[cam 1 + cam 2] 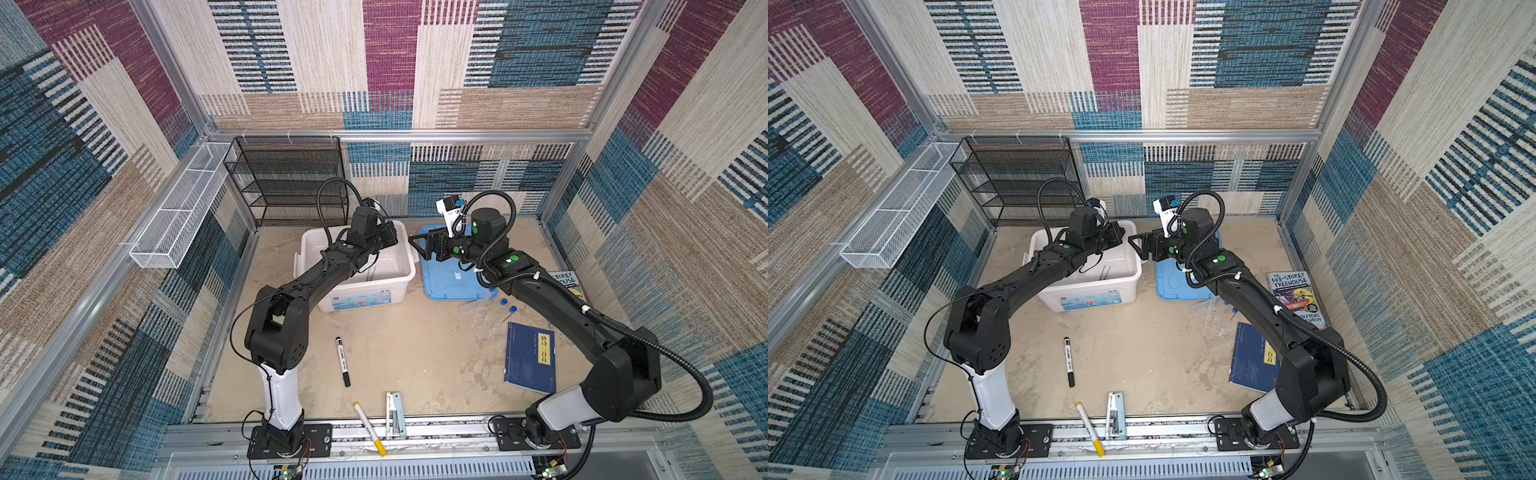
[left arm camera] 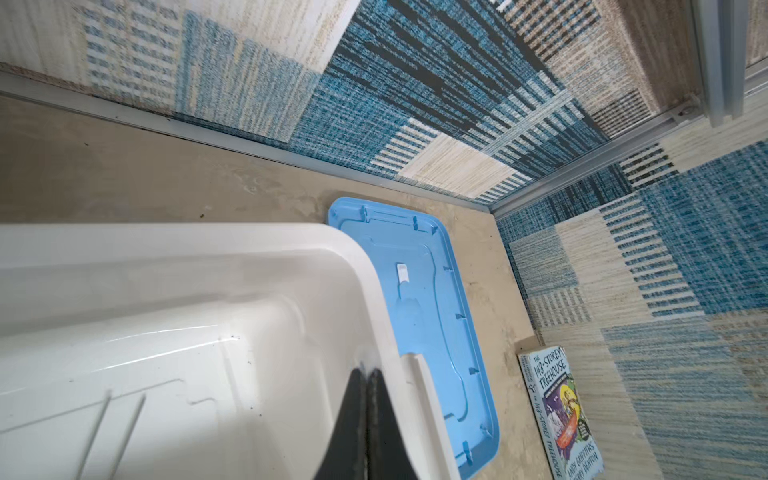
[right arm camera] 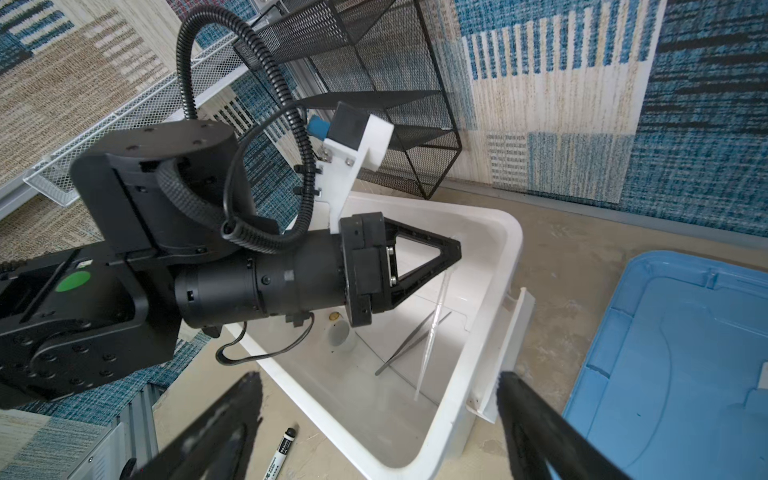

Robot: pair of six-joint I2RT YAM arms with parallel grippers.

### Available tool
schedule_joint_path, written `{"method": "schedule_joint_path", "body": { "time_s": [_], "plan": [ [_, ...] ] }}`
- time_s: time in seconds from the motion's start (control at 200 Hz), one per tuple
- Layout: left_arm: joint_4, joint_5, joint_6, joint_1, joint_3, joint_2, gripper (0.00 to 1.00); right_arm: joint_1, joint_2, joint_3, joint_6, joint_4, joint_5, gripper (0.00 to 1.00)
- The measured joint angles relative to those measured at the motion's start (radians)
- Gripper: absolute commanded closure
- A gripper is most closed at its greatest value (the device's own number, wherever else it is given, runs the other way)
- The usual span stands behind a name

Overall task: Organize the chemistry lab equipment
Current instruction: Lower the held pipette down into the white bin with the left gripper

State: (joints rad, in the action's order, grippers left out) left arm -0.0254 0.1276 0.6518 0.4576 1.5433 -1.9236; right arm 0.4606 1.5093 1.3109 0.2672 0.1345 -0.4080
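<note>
**Top views.** In both top views the left end effector (image 1: 392,235) hangs over the upper right corner of the white storage bin (image 1: 306,253). The right end effector (image 1: 419,246) is empty, with its jaws apart, just beside it over the gap between the bin and the blue lid (image 1: 449,286). If either arm advances, the two end effectors can collide. The blue-capped test tubes (image 1: 508,305) and the clear tube rack (image 1: 482,324) lie right of centre on the worktop, partly under the right arm. A low sweep of that arm can roll or scatter them. Their outlines are faint, only two caps show, and no beaker can be picked out.

**Right wrist view.** The left end effector's fingers are together. A thin clear rod (image 3: 432,332) runs from just below the tips down to the bin floor, beside the metal tweezers (image 3: 413,344) and a small round dish (image 3: 338,332). It cannot be told whether the rod is pinched or only leaning. If it is pinched, a sideways move can jam it against the bin wall. The right fingers are blurred at the lower edge of the frame. One is near the bin's latch flap (image 3: 513,345) and can snag it.

**Left wrist view.** The closed tips meet at the lower centre of the frame and no rod shows between them. The lower edge of the frame cuts off the bin floor.
</note>
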Motion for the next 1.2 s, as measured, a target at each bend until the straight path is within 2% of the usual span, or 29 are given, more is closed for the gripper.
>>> {"method": "schedule_joint_path", "body": {
  "time_s": [0.416,0.636,0.771,1.202],
  "plan": [
    [-0.089,-0.024,0.04,0.003,-0.072,-0.068,0.96,0.0,0.05,-0.013,-0.005,-0.003,0.002,0.12],
    [-0.135,-0.02,0.057,0.002,-0.086,-0.111,0.93,0.0,0.065,-0.018,-0.006,0.008,0.136,0.12],
    [-0.166,-0.02,0.06,0.003,-0.097,-0.123,0.94,0.0,0.065,-0.029,-0.006,0.013,0.178,0.13],
    [-0.187,-0.02,0.063,0.002,-0.099,-0.19,0.88,0.0,0.06,-0.058,-0.003,0.005,0.2,0.13]
  ]
}}
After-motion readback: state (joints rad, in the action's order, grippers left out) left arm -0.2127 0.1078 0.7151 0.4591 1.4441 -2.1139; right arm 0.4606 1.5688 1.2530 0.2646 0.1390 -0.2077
